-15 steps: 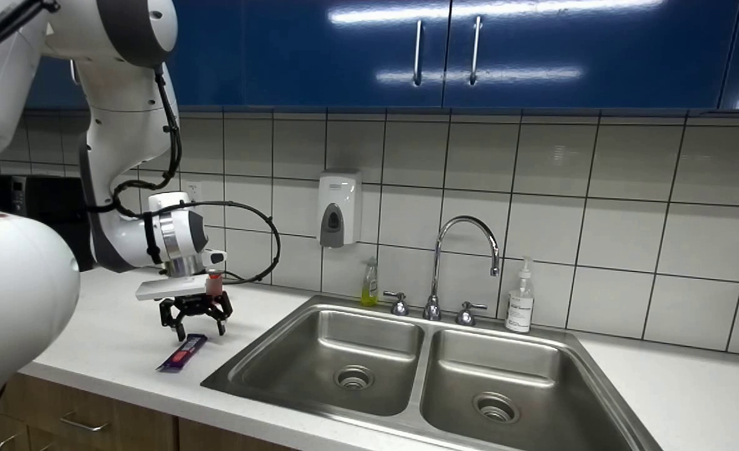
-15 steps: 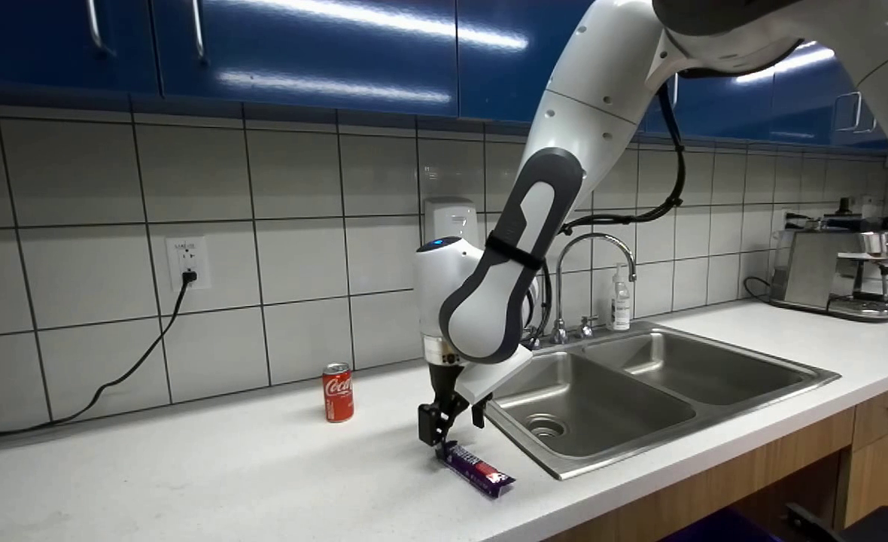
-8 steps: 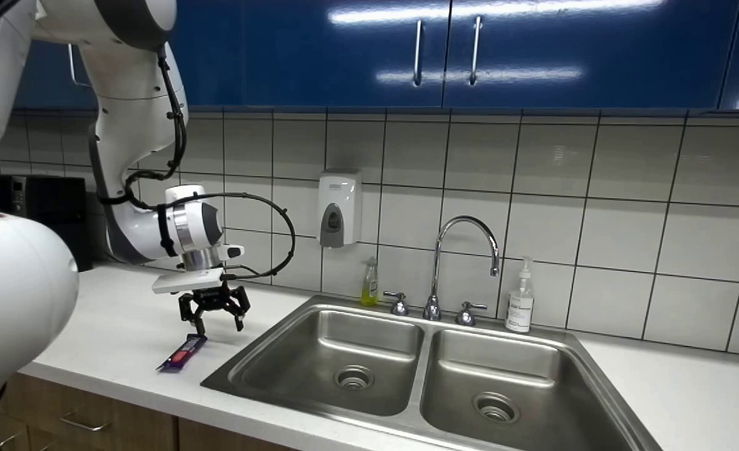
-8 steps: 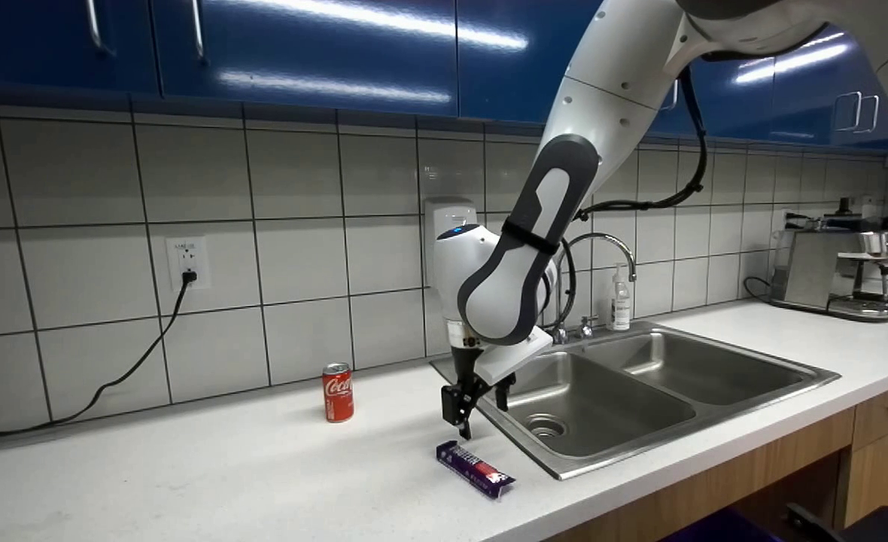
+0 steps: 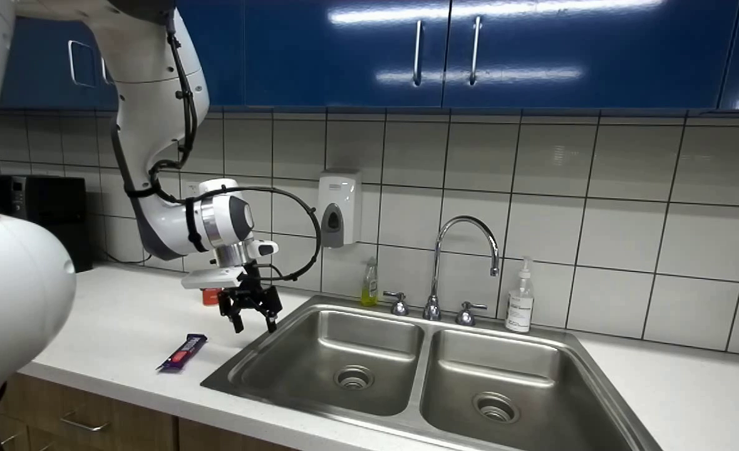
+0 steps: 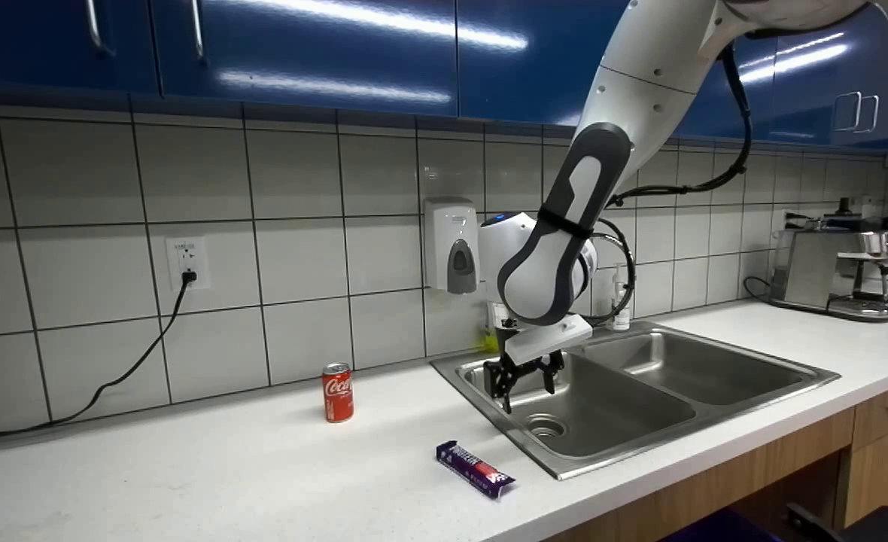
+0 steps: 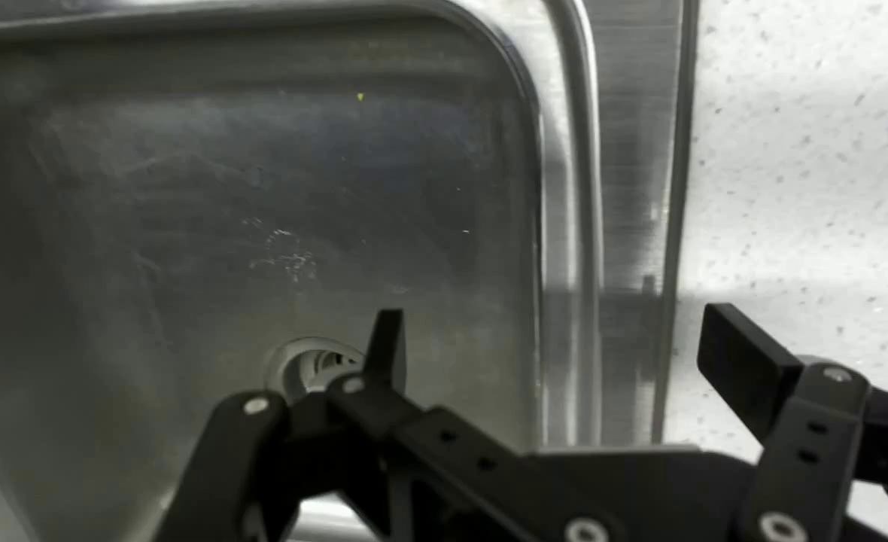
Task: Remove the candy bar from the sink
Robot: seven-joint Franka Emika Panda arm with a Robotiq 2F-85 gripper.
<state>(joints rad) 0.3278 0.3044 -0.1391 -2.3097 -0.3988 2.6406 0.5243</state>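
The candy bar (image 5: 183, 352) has a dark purple wrapper with red marks. It lies flat on the white counter beside the sink, near the front edge, and also shows in an exterior view (image 6: 475, 470). It is out of the wrist view. The stainless-steel sink (image 5: 419, 376) has two basins and shows in all views (image 6: 624, 447) (image 7: 632, 188). My gripper (image 5: 255, 327) is open and empty, away from the bar. In the wrist view my gripper (image 7: 553, 331) hangs above the sink's side rim, one finger over the basin and one over the counter.
A red soda can (image 6: 338, 392) stands on the counter near the wall, partly hidden behind the gripper in an exterior view (image 5: 211, 296). The curved tap (image 5: 436, 269), a yellow-green bottle (image 5: 369, 285) and a pump bottle (image 5: 520, 310) stand behind the basins. A soap dispenser (image 5: 339, 210) is on the wall.
My open gripper has moved away from the far end of the candy bar, upward and across to the sink's rim. The candy bar has stayed in place on the counter.
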